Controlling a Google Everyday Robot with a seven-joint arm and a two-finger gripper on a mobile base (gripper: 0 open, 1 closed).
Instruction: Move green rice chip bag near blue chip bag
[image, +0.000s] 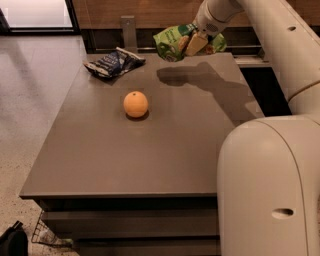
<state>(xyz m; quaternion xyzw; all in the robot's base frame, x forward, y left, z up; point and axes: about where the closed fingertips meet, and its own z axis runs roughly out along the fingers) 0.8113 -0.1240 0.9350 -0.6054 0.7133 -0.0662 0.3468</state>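
Note:
My gripper (194, 42) is shut on the green rice chip bag (172, 43) and holds it in the air above the far edge of the table (150, 150), right of centre. The bag casts a shadow on the tabletop below it. The blue chip bag (114, 62) lies flat at the table's far left corner, to the left of the green bag with a gap between them.
An orange (135, 104) sits on the table nearer than both bags, left of centre. My white arm (270, 165) fills the right side of the view. A wooden wall and dark ledge run behind the table. A wire basket (47, 234) sits on the floor at lower left.

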